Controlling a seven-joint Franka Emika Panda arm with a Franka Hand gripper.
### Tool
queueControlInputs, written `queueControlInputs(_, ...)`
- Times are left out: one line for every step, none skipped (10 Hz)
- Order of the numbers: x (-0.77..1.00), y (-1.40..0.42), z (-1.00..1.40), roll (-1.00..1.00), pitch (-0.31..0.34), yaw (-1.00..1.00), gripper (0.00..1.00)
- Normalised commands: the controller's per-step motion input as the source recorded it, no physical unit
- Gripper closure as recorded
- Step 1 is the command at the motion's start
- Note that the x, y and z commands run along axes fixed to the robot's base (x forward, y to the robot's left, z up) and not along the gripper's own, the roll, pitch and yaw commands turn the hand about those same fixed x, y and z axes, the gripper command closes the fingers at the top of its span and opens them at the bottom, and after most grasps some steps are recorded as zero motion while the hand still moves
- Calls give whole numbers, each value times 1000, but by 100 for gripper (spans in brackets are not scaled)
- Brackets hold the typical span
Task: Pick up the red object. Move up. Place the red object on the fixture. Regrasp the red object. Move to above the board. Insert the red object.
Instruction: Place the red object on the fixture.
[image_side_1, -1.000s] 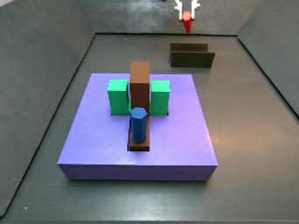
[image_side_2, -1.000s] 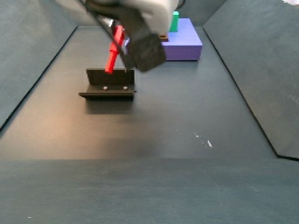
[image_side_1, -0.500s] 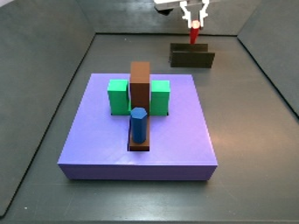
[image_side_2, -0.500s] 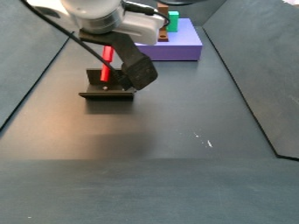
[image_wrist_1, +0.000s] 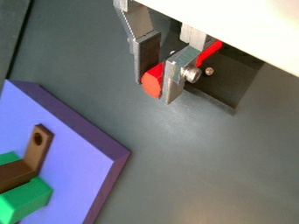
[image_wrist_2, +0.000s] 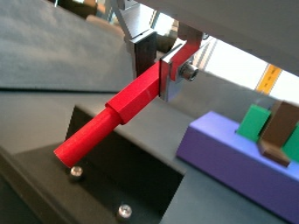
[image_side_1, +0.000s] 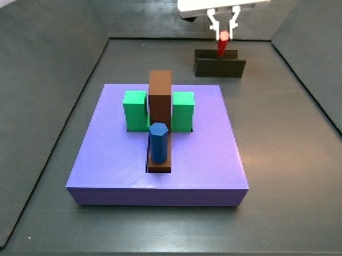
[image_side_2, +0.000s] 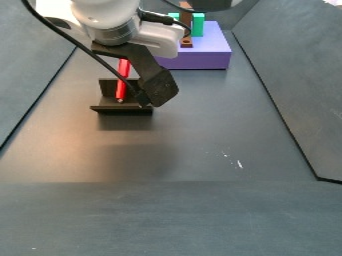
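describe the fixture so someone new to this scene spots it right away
Look past the big purple board to the grey floor at the far end, under the gripper. The fixture is the small dark block with a raised back edge there, the red object held over it. Unlike the brown bar, it stands off the board.

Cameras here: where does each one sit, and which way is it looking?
Wrist view: rides the arm, looking past the fingers gripping the red object toward the board.
Wrist view: beside the gripper, facing the fixture.
Side view: beyond the board, facing the fixture.
Side view: behind the fixture; arm visible.
All share the red object.
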Motion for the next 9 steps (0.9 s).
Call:
queueControlInputs(0, -94, -240, 426, 131, 0, 100)
queueControlInputs(0, -100, -249, 371, 157, 0, 100)
queueControlInputs(23, -83, -231, 269, 171, 11, 100)
queueControlInputs(43, 0, -220, 51, 154, 46, 100)
queueControlInputs(0, 0, -200, 0, 160, 57, 100)
queueControlInputs(80, 0, -177, 0, 157, 137, 100)
queueControlInputs(140, 0, -143, 3, 157, 151, 100)
queueControlInputs(131, 0, -123, 26, 140, 123, 100)
queueControlInputs(131, 0, -120, 6, 129, 117, 100)
